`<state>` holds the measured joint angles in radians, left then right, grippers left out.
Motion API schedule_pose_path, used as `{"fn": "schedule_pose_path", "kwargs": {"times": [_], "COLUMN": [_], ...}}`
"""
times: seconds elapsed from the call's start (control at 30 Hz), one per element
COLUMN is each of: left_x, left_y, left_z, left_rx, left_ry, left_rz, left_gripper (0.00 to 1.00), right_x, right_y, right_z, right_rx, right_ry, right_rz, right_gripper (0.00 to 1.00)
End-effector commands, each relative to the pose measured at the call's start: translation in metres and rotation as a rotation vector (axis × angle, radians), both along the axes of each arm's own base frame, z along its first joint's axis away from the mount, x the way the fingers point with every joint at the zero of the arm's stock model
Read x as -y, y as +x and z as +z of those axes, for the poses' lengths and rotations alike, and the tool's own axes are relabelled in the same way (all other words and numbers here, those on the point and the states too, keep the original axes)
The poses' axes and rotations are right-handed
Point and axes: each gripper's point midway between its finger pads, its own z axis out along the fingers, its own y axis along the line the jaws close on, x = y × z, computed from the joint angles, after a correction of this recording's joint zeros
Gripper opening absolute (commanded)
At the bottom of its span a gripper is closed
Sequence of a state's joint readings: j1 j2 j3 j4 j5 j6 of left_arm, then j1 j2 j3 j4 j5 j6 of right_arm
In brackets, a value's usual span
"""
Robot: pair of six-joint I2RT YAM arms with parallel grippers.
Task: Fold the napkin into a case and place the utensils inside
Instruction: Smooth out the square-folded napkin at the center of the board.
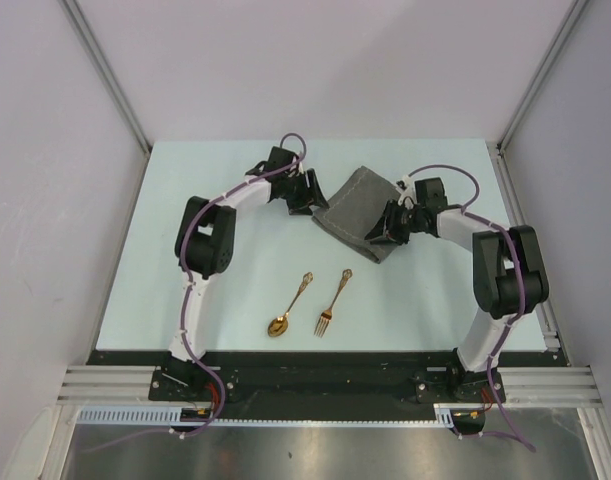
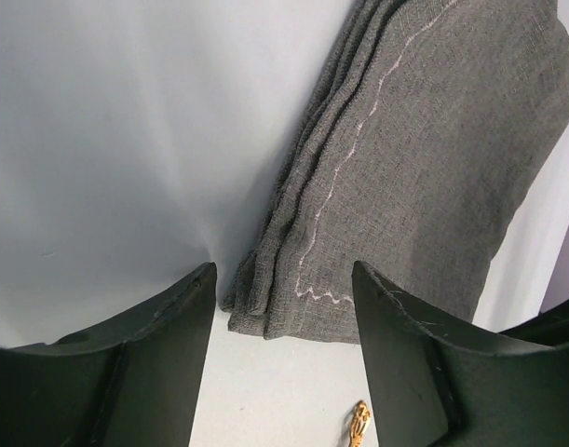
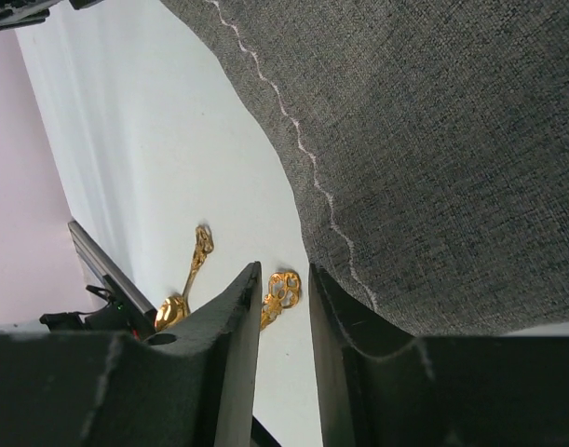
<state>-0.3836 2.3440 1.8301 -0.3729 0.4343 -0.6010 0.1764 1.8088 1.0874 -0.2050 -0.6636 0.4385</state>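
Folding half done: napkin [image 1: 357,210] bracketed by both arms

Top view: the napkin lies as a skewed, layered pad at the far middle of the counter [image 1: 435,300]. The left pincer [image 1: 310,192] sits at its left edge and the right pincer [image 1: 385,228] at its near right corner, likely so each can take an end for the next fold. The spoon [image 1: 288,305] and fork [image 1: 333,302] lie side by side nearer the bases, well apart from the cloth, probably waiting for a case.

Left wrist: fingers spread wide, the stacked edge just ahead, nothing held.

Right wrist: fingers nearly together with a slim gap and nothing between them, the cloth alongside.
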Motion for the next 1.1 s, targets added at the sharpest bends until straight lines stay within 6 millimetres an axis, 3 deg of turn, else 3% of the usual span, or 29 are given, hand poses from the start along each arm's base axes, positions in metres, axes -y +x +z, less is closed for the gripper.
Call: {"fn": "schedule_pose_path", "kwargs": {"times": [0.0,0.13,0.33,0.6,0.87,1.07], "left_x": [0.004,0.001,0.001,0.009,0.007,0.008], "left_y": [0.007,0.006,0.005,-0.008,-0.02,-0.017], "left_z": [0.009,0.008,0.01,0.027,0.034,0.021], "left_rx": [0.041,0.045,0.046,0.025,0.02,0.0], "left_ry": [-0.001,0.009,0.008,-0.056,-0.069,-0.063], "left_rz": [-0.027,-0.027,-0.031,-0.033,-0.025,-0.024], "left_gripper": [0.64,0.54,0.31,0.06,0.0,0.0], "right_x": [-0.002,-0.002,0.001,0.005,0.004,0.01], "right_y": [-0.001,-0.004,-0.012,-0.013,-0.004,-0.013], "right_z": [0.024,0.02,0.017,0.004,0.0,-0.008], "right_rx": [0.079,0.069,0.054,0.033,0.028,0.008], "right_ry": [0.029,0.027,0.008,-0.017,-0.018,-0.028], "right_rz": [0.023,0.023,0.023,0.012,0.007,-0.002], "right_gripper": [0.3,0.28,0.23,0.2,0.2,0.19]}}
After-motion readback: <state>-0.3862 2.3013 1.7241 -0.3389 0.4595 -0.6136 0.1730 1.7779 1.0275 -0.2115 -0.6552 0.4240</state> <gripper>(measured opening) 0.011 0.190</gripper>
